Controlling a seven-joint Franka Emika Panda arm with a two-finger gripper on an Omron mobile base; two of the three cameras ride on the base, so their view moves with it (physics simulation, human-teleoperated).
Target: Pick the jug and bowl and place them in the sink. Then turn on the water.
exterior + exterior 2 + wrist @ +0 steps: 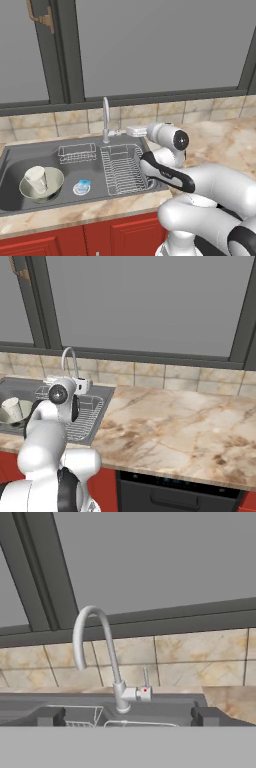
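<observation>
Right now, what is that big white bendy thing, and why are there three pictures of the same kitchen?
The white thing is a robot arm. It has joints like your elbow, and at its tip a gripper with two fingers for pinching things. The fingers are open and hold nothing.

Two pictures come from cameras riding behind the arm, one on its left and one on its right, so you see the same kitchen from two sides. The third comes from a camera on the hand itself, looking where the fingers point: straight at the faucet and its little handle.

In the dark sink sits a bowl, and a white jug stands inside it. Beside them is a small blue drain disc and a wire rack. No water runs from the faucet yet. The marble counter stretches off to the right.
</observation>
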